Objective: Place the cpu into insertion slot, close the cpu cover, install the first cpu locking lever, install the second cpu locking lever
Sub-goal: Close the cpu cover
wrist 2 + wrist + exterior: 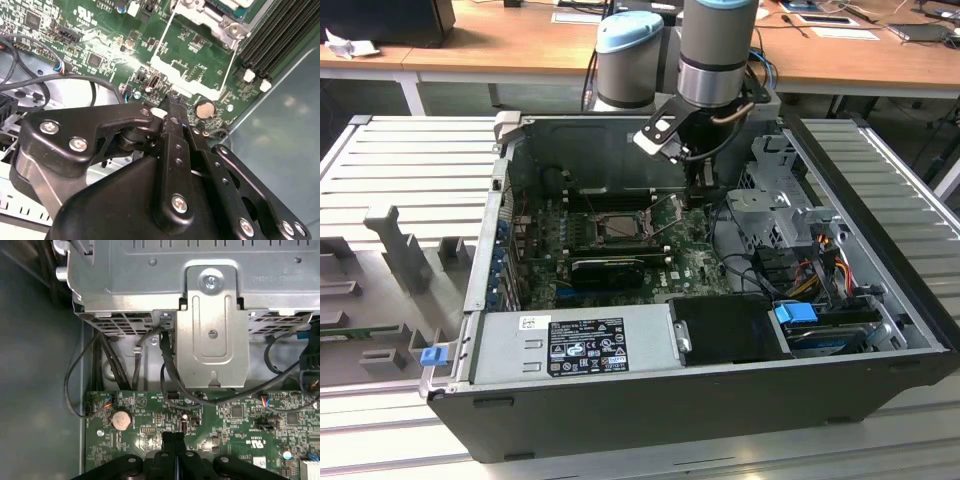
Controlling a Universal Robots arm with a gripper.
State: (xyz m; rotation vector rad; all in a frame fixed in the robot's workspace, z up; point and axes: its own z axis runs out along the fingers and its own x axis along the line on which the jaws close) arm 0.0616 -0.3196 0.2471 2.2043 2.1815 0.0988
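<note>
In the exterior view the insertion slot (620,226) sits mid-motherboard, with the grey cpu (621,224) lying in it and a silvery frame around it. Thin wire levers (669,208) stick up at its side toward the exterior view's right. My gripper (705,180) hangs inside the case to the right of the slot, over the board's edge. In both wrist views its black fingers (167,441) are pressed together with nothing between them, tips (172,106) just above the green board. The cpu cover (210,17) and a raised wire lever (160,36) lie beyond the tips.
A coin battery (120,420) sits close to the fingertips. The metal drive cage (210,315) with loose cables (167,365) stands just past the board edge. A long black card (610,268), the power supply (580,345) and memory slots (280,35) surround the socket.
</note>
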